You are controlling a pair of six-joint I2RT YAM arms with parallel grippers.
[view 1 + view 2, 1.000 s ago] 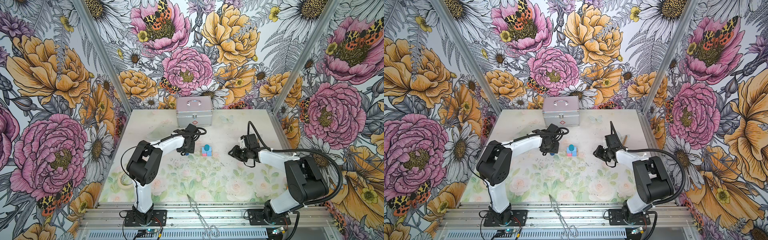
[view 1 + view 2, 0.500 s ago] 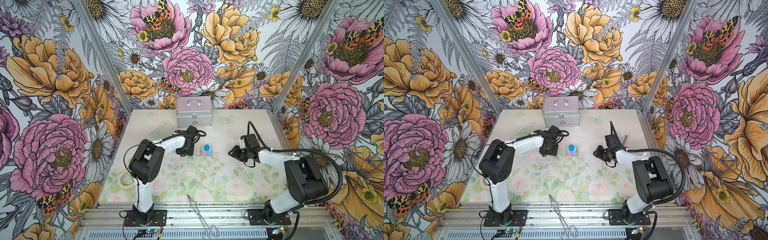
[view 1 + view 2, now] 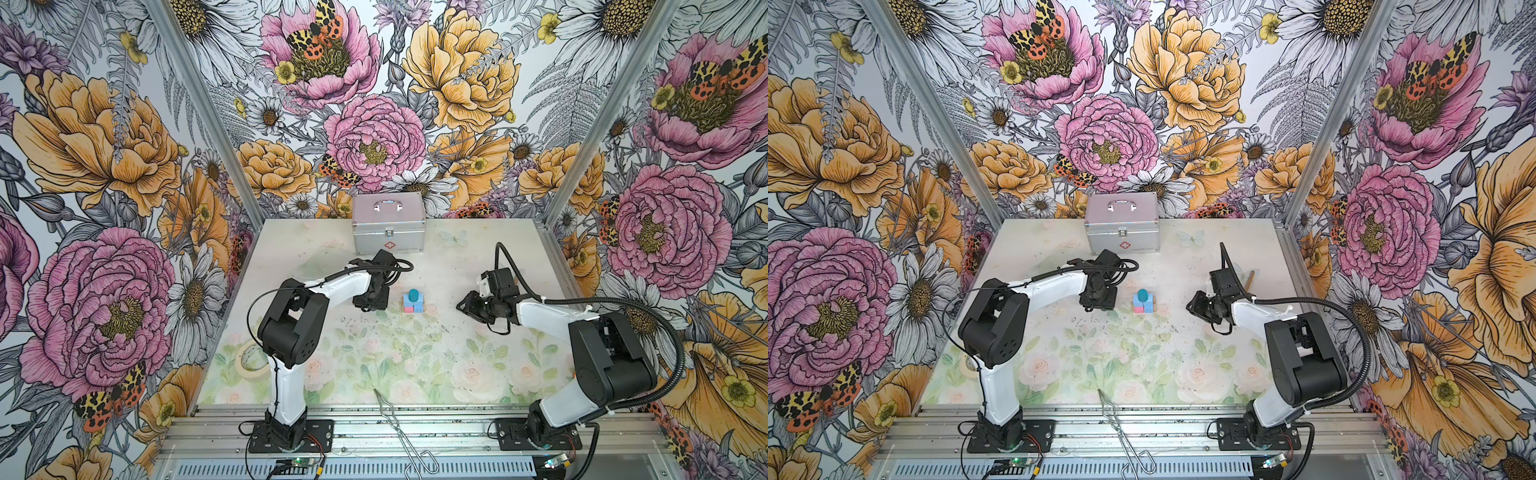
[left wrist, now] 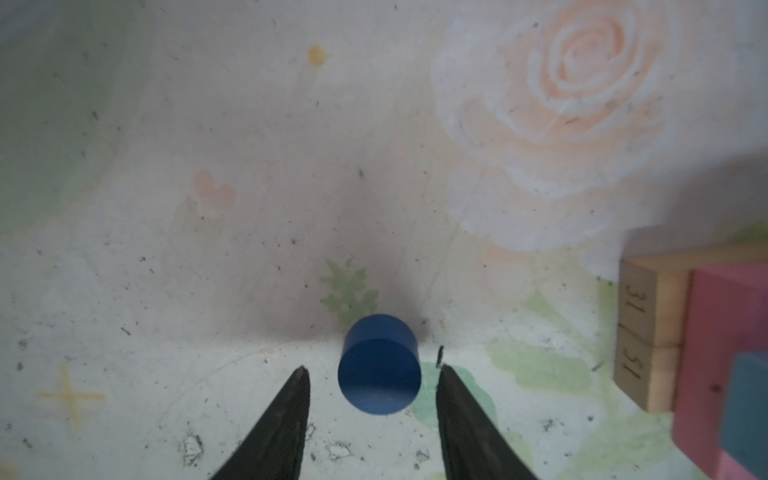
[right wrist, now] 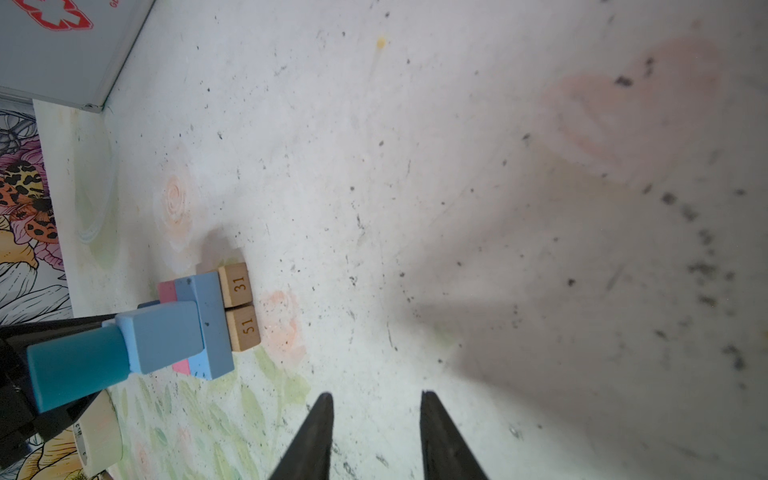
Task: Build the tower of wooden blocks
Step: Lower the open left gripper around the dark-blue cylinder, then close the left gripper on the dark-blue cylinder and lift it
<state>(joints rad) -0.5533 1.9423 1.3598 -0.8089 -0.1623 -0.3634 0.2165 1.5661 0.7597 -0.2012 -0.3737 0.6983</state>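
The dark blue cylinder (image 4: 379,370) sits on the mat (image 4: 249,166) near the tower (image 3: 413,301) — on its left-arm side, apparently standing on end, though the wrist view foreshortens it; your left gripper (image 4: 372,369) straddles it, jaws part-open with mat showing either side, so nothing is gripped yet; close squarely across the round. The right gripper (image 5: 376,397) — part-open, empty — hangs well apart beyond the tower.

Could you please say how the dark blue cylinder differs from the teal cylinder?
The dark blue wooden cylinder stands on the mat; the teal wooden cylinder tops the tower. The open left pincer straddles the dark blue one; nothing surrounds the teal one. Both stand upright.
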